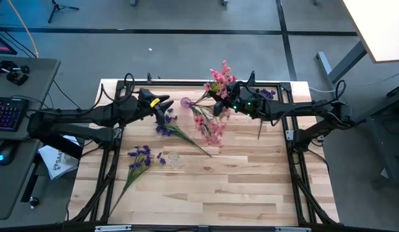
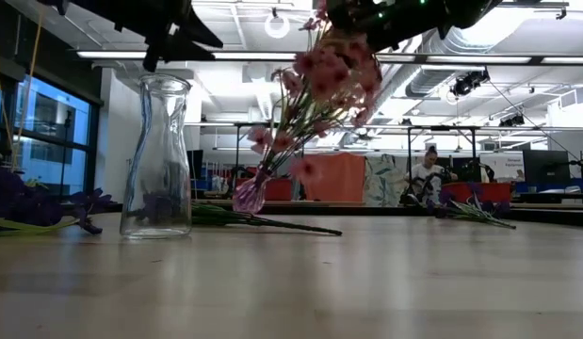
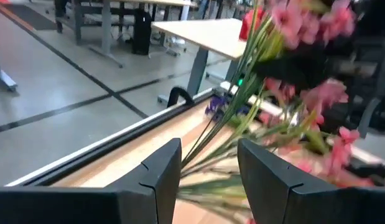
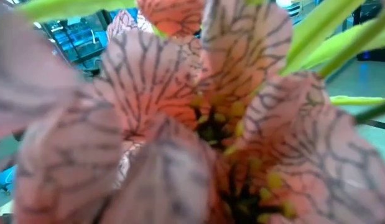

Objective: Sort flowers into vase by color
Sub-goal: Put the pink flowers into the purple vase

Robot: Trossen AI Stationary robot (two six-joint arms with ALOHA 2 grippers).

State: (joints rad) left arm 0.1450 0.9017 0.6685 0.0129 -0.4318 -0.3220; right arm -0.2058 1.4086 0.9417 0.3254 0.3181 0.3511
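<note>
The right gripper (image 1: 220,103) appears to be clamped on the pink spray (image 2: 319,85), though its fingers are hidden by blossoms. The stems slant down and left into the small pink vase (image 2: 250,195) at the table's far side. The left gripper (image 3: 208,168), jaws apart, hovers just left of the vase.

Pink flowers (image 1: 215,80) in my right gripper (image 1: 220,103): petals pink-orange with dark veining, yellow centres, green stems. Pink vase (image 1: 185,102): translucent pink-purple. Clear vase (image 2: 158,158): colourless glass. Purple flowers (image 1: 142,156), near left: dark purple-blue. Table (image 1: 251,187): pale wood planks.
</note>
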